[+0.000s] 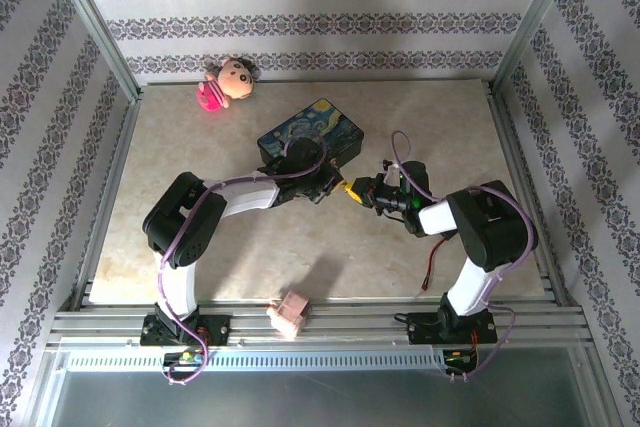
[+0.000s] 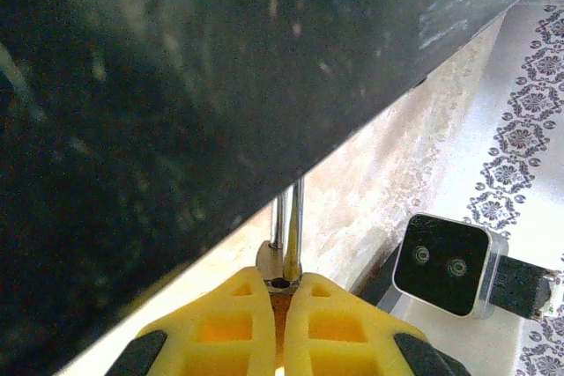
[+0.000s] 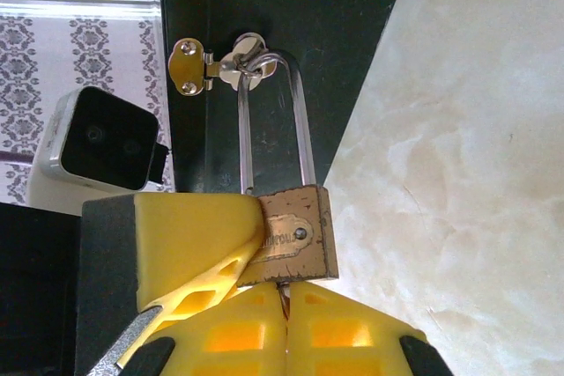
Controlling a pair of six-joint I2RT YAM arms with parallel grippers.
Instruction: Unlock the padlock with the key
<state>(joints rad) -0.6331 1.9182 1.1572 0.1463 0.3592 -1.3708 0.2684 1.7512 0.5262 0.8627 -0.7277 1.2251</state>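
- Just ahead of the left gripper [image 2: 282, 281]: the dark side wall of the starry-night box [image 2: 176, 85], looming over the fingertips and blocking most of the outlook. Off to one side, the other arm's wrist camera [image 2: 443, 263].
- Clamped shut on the padlock [image 3: 295, 239], brass body pinched between the yellow fingers [image 2: 238, 323]. Silvery shackle [image 3: 304, 129] rising straight out past the tips to the box wall.
- Directly in front of the right gripper [image 3: 286, 297]: the same padlock, underside touching the fingertips. One left finger crowding in from the side against the brass body.
- Right fingertips pressed together, with a thin dark-red sliver [image 3: 284, 291] in the seam reaching the padlock's underside. Too little showing to call it the key.
- Far beyond both grippers, at the back edge of the table [image 1: 450, 147]: a pink doll [image 1: 227, 84]. Behind them, by the near rail: a small pink block [image 1: 291, 315]. Both well apart from the padlock.
- Left arm folded at the elbow, forearm reaching across to the box's near corner. Right arm bent likewise, forearm pointing inward. Grippers nose to nose beside the box, nearly touching.
- Box lid down. Shackle looped through the staple beside the gold hasp plate [image 3: 188, 68], legs running down to the brass body. Inside of the box hidden.
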